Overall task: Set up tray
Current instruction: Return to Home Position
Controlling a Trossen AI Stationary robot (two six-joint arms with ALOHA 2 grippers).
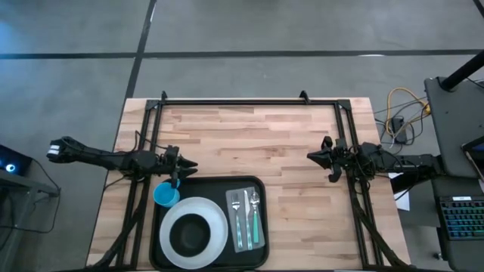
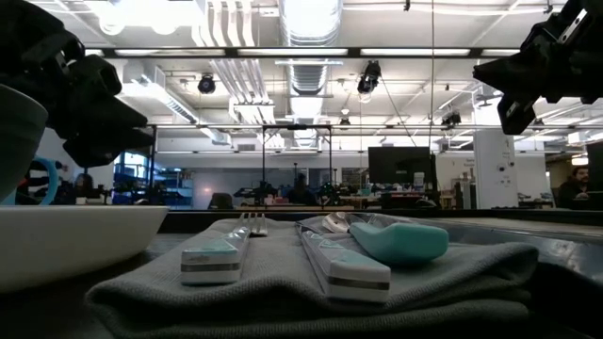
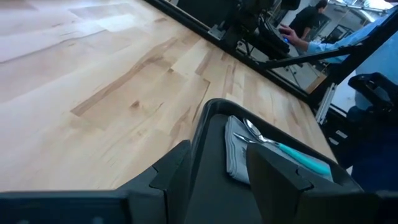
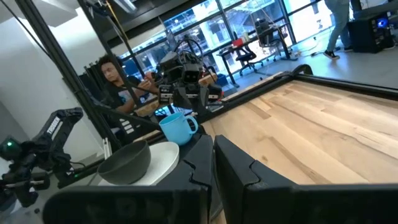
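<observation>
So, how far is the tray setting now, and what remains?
Done, it seems: the tray carries the white plate with the dark bowl, the blue cup, and the grey napkin with fork, knife and spoon side by side. In hand: nothing. The left gripper, open, hovers by the cup; the right gripper, shut, over the table right of the tray. Left: probably only parking both arms.

Blue cup (image 1: 166,195) just beside the white plate (image 1: 216,224), dark bowl (image 1: 189,235) sitting on that plate, and to its right the grey napkin (image 1: 230,241) carries fork (image 1: 236,215), knife (image 1: 245,219) and green-handled spoon (image 1: 255,219) side by side, all at the wooden table (image 1: 249,136)'s near edge.
</observation>
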